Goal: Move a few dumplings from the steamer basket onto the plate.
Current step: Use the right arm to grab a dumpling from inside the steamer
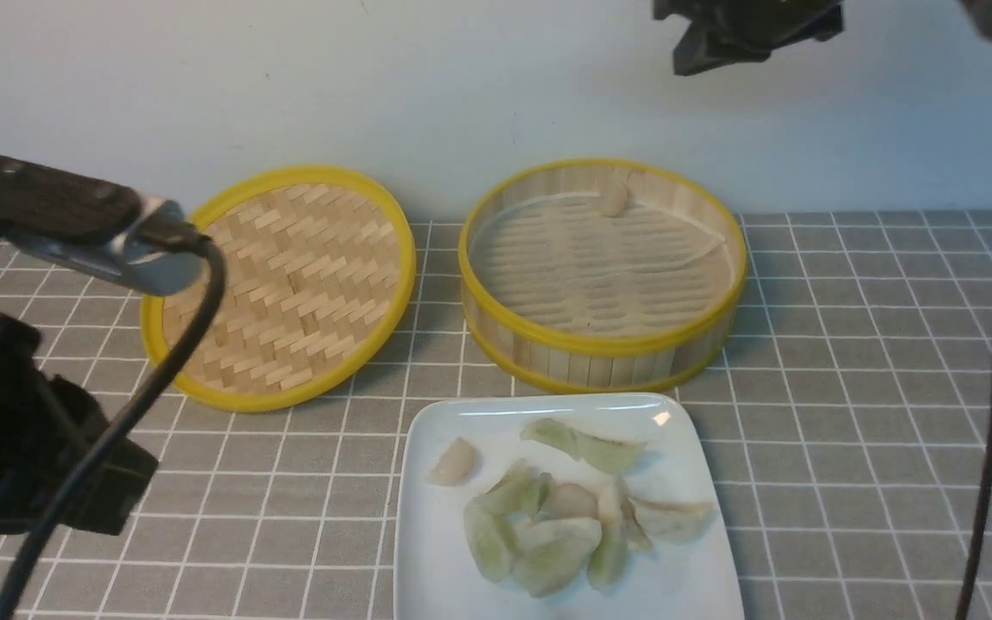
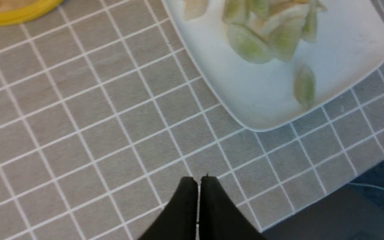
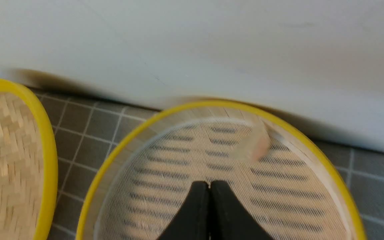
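Far left: left arm (image 1: pixel 22 413) hovers over the grey gridded tablecloth (image 1: pixel 849 387). In the wrist view the left gripper (image 2: pixel 198 181) has its jaws pressed together with nothing between them. It is above bare cloth, clear of the plate.

Left of centre: woven lid (image 1: pixel 281 284), yellow-rimmed, standing on the cloth and leaning against the wall (image 1: pixel 461 77). It is just beside the steamer basket, not touching it.

Centre: steamer basket (image 1: pixel 604 346) is upright and uncovered, with the liner visible on its slatted floor. One lone dumpling (image 1: pixel 614 200), pinkish-white, rests against the far inner wall. The rest of the floor is bare.

In front of the basket: white square plate (image 1: pixel 431 551), with a narrow gap to the basket. The dumplings (image 1: pixel 548 525) on it are mostly pale green and piled together in a loose heap. A pinkish one (image 1: pixel 455 461) sits apart on the left side. Another green one (image 2: pixel 303 85) lies alone near the plate's edge.

Upper right: right arm (image 1: pixel 746 30) is raised high. The right gripper (image 3: pixel 209 185) has its jaws closed tight and empty. It is poised above the basket floor, short of the lone dumpling.
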